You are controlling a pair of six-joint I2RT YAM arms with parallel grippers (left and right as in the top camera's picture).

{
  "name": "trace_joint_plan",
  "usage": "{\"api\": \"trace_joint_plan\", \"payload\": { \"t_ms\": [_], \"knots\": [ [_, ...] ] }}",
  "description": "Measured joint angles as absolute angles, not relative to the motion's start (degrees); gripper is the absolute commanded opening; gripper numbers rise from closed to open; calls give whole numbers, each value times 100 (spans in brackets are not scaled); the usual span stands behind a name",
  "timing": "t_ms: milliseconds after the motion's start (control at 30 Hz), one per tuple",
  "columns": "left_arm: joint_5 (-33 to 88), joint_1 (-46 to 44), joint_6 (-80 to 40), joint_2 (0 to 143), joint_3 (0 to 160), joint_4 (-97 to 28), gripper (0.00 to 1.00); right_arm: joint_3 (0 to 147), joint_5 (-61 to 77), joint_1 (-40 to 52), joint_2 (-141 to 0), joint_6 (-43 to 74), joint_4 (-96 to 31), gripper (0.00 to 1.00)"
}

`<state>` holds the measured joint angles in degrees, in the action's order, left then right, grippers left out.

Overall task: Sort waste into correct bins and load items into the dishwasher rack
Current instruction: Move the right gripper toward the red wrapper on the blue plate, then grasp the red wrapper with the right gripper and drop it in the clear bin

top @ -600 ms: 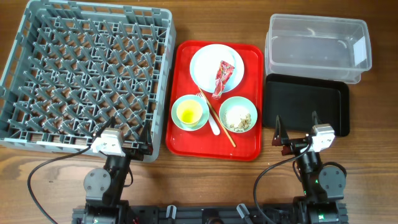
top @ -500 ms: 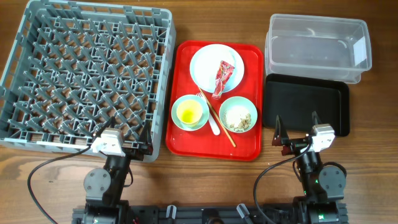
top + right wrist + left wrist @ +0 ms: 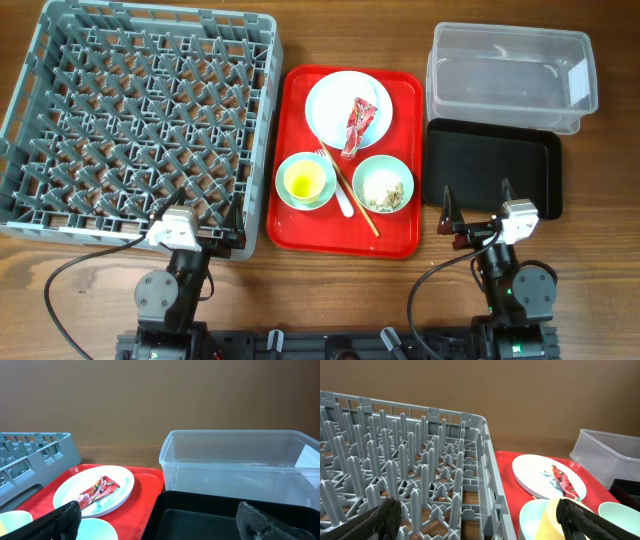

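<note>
Since neither arm has reached for anything, the task looks to be at its very start: the left gripper point(image 3: 198, 216) sits at the near edge of the table point(image 3: 600, 250) with its jaws spread wide and empty over the near rim of the dishwasher rack point(image 3: 265, 130), and the right gripper point(image 3: 476, 192) is just as wide and empty, its fingers over the near side of the black tray point(image 3: 490, 160). All the task's things lie on the red serving tray point(image 3: 290, 228) between the rack and the bins. The red wrapper point(image 3: 358, 125) lies flat on the plate point(image 3: 328, 100); the yellow cup point(image 3: 303, 182) stands inside one mint bowl point(image 3: 284, 168); the other mint bowl point(image 3: 364, 170) holds the food bits point(image 3: 386, 190); and the white fork point(image 3: 343, 204) and the chopsticks point(image 3: 366, 217) lie slanted between the two bowls. No tissue can be made out. The clear tub point(image 3: 500, 80) stands just behind the black tray, both holding nothing, and no dish is in the rack. A sensible first move – as a judgement only – is the waste: the right arm is nearer the wrapper and the bins, so it would reach across to the plate, come down with jaws narrowed to the wrapper's width, and pinch a raised crinkle rather than scrape the plate. Which bin suits it cannot be told from these views.
</note>
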<state>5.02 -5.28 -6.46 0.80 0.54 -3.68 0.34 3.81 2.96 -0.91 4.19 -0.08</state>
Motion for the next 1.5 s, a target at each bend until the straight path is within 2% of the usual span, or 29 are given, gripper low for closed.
{"api": "trace_joint_plan", "payload": {
  "t_ms": [1200, 1367, 1500],
  "knots": [
    [526, -528, -648, 222, 80, -458, 100, 56, 381, 296, -91, 526, -178, 100],
    [543, -528, -648, 1319, 1028, -1457, 100, 794, 381, 296, -611, 532, -1052, 100],
    [543, -528, -648, 2836, 2694, -2427, 100, 2036, 384, 296, -2027, 591, -1671, 100]
  ]
}}
